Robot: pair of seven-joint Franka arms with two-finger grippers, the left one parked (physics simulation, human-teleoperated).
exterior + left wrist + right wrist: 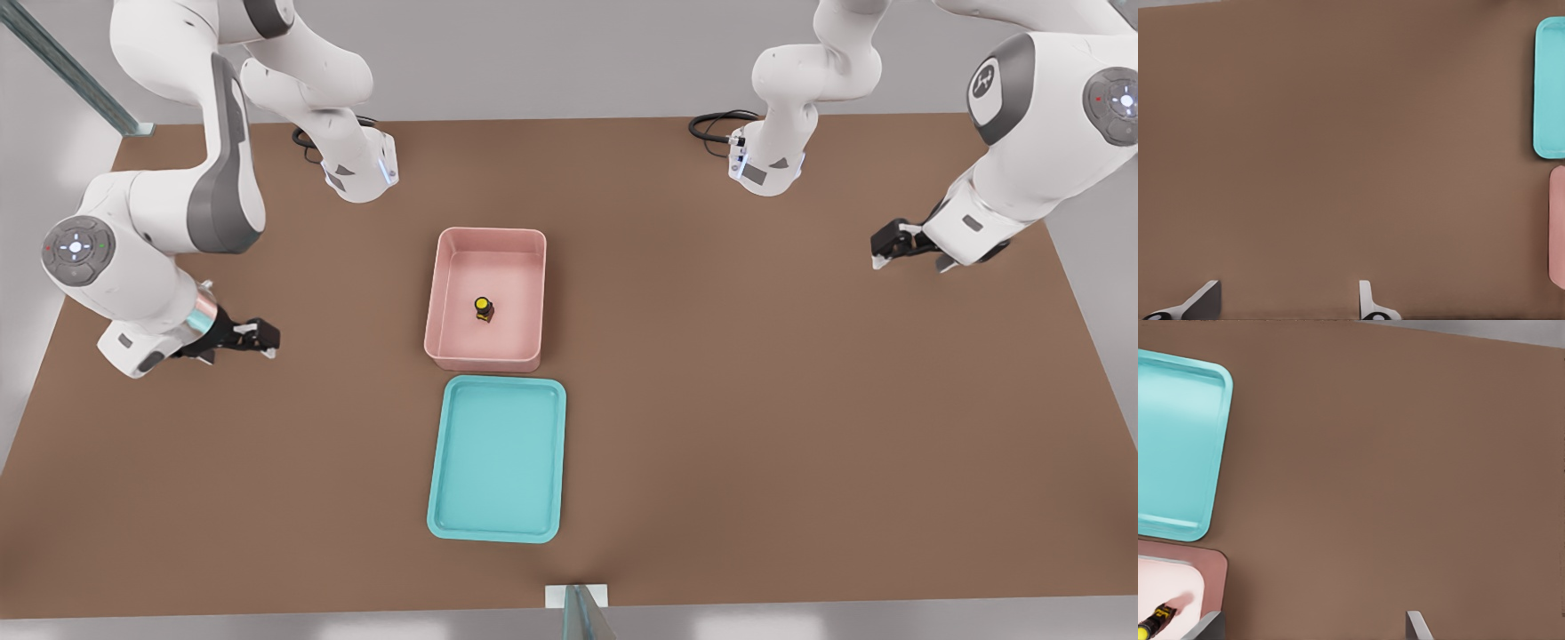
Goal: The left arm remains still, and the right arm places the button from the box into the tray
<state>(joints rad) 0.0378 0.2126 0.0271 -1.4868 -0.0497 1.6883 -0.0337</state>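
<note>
Brown and plain, the table (800, 427) fills almost the whole front view, with a grey floor around its edges. Near the middle stands the box (487, 242), a pale pink bin with tall walls and rounded corners. On its floor sits the button (483, 308), very small, with a round yellow cap on a black body. It stands upright and touches none of the walls.

Just beside the box, on the side nearer to the camera, lies the tray (498, 524), teal, shallow, with a low rim. The two containers are very close but apart.

On the front view's left, the right arm (160, 222) holds its gripper (263, 338) high over bare table, well apart from the box. Its two fingers (1415, 628) stand apart with nothing between them.

In the right wrist view the box is cut by the frame, so only one corner shows, and the button appears there half cut off, lying at the very edge. The tray is also cut on one side. Only the tips of the fingers are visible in that view.
</note>
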